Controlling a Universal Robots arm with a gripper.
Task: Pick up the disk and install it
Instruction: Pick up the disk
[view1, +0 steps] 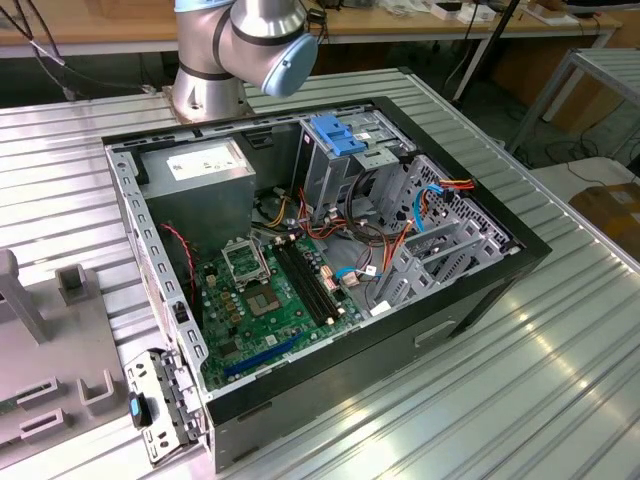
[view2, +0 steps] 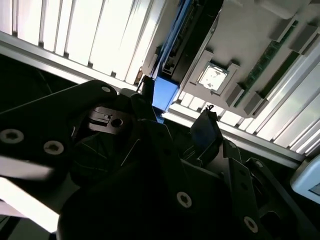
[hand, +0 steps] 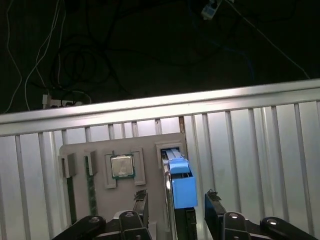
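Above the grey tray (hand: 100, 147), the pincer (hand: 176, 199) hangs spread, its black fingers (hand: 141, 202) on either side of the disk (hand: 182, 187) with a gap showing on each side. The disk stands on edge in a slot of the tray, blue end facing the pincer. Beside it sit a processor chip (hand: 121, 166) and a green memory stick (hand: 91, 187). The tray rests on a ribbed metal counter (hand: 260, 165). In the exterior view, an open computer case (view1: 380, 350) lies on the same counter.

An open computer case (view1: 480, 290) with a green motherboard (view1: 262, 305) sits on a ribbed metal table (view1: 520, 400).
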